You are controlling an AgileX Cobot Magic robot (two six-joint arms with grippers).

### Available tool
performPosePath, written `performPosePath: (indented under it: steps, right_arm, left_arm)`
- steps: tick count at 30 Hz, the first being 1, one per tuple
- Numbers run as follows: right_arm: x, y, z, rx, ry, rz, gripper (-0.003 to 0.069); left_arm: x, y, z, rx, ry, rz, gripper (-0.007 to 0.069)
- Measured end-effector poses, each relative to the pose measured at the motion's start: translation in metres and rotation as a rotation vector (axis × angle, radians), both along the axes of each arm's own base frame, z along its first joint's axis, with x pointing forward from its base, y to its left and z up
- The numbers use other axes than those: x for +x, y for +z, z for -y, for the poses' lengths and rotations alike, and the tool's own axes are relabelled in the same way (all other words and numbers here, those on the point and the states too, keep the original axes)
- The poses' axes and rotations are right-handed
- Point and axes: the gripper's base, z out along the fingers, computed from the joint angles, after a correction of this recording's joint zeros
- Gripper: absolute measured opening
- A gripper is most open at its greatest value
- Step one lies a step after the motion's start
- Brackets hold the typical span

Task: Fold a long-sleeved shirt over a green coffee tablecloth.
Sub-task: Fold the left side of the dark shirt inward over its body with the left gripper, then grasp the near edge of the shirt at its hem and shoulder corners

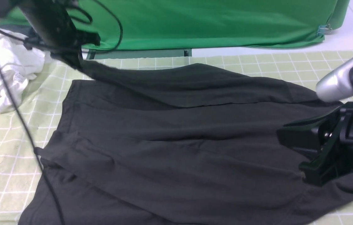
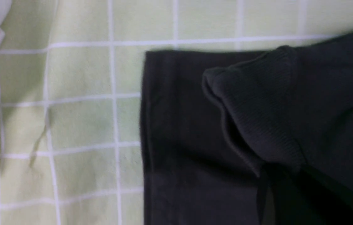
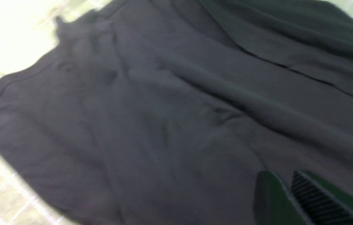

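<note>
Shirt cuff (image 2: 257,112) (ribbed) in left jaws

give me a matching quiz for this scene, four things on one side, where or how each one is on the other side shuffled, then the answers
1 shirt
2 white garment
3 green curtain
4 left pincer

a bunched at the tablecloth's far left
b shut on a sleeve cuff
c hanging beyond the tablecloth's far edge
d spread across the tablecloth

Pairs: 1-d, 2-a, 3-c, 4-b
</note>
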Motion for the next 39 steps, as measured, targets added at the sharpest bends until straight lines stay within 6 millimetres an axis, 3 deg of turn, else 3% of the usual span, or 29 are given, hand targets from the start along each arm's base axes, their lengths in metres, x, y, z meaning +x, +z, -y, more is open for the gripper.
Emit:
performPosePath:
  steps: [2, 5, 8, 12, 15, 23, 25, 33, 37, 39]
  right_arm:
    - [0.004, 0.000, 0.005, -0.003, -0.033, 0.002, 0.0083]
    - [0.012, 0.000, 0.016, -0.008, -0.103, -0.001, 0.0018]
    - [0.018, 0.000, 0.025, -0.020, -0.149, 0.007, 0.0000]
    - [0.021, -0.001, 0.029, -0.032, -0.165, 0.008, -0.0002]
    - [0.022, -0.002, 0.028, -0.037, -0.164, 0.000, -0.0002]
    - [0.024, -0.004, 0.028, -0.041, -0.165, -0.008, -0.0005]
    - [0.024, -0.004, 0.028, -0.041, -0.165, -0.008, -0.0005]
    - [0.019, -0.001, 0.030, -0.091, -0.159, -0.098, -0.0003]
    - [0.021, 0.012, 0.028, -0.132, -0.135, -0.117, -0.0003]
    - [0.022, 0.015, 0.027, -0.139, -0.127, -0.115, -0.0003]
  left_arm:
    - [-0.022, 0.015, 0.000, 0.000, -0.007, 0.001, 0.0028]
    - [-0.058, 0.022, -0.001, 0.013, 0.010, -0.042, 0.0028]
    - [-0.094, 0.024, -0.003, 0.030, 0.040, -0.087, 0.0028]
    - [-0.142, 0.010, -0.005, 0.050, 0.085, -0.167, 0.0028]
    - [-0.165, -0.009, -0.005, 0.048, 0.102, -0.205, 0.0028]
    - [-0.191, -0.052, 0.000, -0.004, 0.123, -0.315, 0.0059]
    - [-0.196, -0.059, 0.000, -0.004, 0.121, -0.337, 0.0094]
    - [-0.214, -0.077, 0.000, 0.010, 0.067, -0.431, 0.0501]
    - [-0.230, -0.095, -0.001, 0.025, 0.069, -0.489, 0.0606]
    - [-0.234, -0.101, -0.001, 0.030, 0.070, -0.496, 0.0622]
